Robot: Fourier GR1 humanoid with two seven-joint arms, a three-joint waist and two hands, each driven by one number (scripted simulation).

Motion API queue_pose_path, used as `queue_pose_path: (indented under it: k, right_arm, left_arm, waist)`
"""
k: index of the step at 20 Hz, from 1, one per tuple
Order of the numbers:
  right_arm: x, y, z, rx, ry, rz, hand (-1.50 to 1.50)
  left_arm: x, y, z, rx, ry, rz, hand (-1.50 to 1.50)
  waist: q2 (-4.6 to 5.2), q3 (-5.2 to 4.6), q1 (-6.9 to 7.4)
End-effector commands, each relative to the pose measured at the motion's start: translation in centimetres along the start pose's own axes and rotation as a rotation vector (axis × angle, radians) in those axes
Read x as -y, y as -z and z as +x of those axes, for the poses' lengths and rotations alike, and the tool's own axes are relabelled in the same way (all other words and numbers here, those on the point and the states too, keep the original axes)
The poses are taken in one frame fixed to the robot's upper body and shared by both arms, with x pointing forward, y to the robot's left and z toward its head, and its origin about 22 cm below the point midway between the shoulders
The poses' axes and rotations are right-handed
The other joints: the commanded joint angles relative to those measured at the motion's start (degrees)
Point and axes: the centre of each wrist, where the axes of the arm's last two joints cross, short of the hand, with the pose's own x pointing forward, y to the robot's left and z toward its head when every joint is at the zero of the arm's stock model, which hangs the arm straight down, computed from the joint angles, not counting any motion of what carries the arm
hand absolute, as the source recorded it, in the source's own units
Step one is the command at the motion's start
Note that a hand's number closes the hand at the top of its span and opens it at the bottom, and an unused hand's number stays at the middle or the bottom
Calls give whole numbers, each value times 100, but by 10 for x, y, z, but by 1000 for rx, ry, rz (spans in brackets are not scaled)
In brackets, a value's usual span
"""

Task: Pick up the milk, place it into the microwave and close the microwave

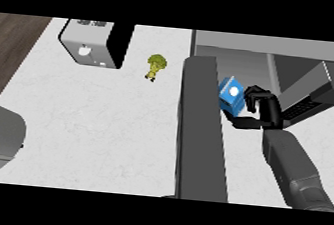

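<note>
Milk (231, 94), a blue carton, sits in the right hand (263, 113), whose black fingers curl round it from the side. Carton and hand hang just past the open microwave door (201, 137), at the mouth of the microwave (264, 45). Pickup looks done and the placing seems under way. Whether the carton rests on the microwave's floor I cannot tell. What is left, by my reading, is to release it inside, pull the hand clear and shut the door. No left hand shows.
</note>
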Motion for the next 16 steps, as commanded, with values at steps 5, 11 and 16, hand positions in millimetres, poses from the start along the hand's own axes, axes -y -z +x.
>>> queue_pose_path:
  k: [5,11,16]
  right_arm:
    - [17,52,34,-28,-64,-11,150]
    - [23,63,44,-25,-210,-18,150]
    - [36,77,57,-18,-333,-118,150]
  left_arm:
    - [2,21,-3,25,-14,-39,-150]
    - [-3,29,-3,37,-9,-65,-150]
    - [0,35,2,52,-2,-92,-150]
  waist:
    - [92,7,147]
    - [168,9,283]
    - [238,18,411]
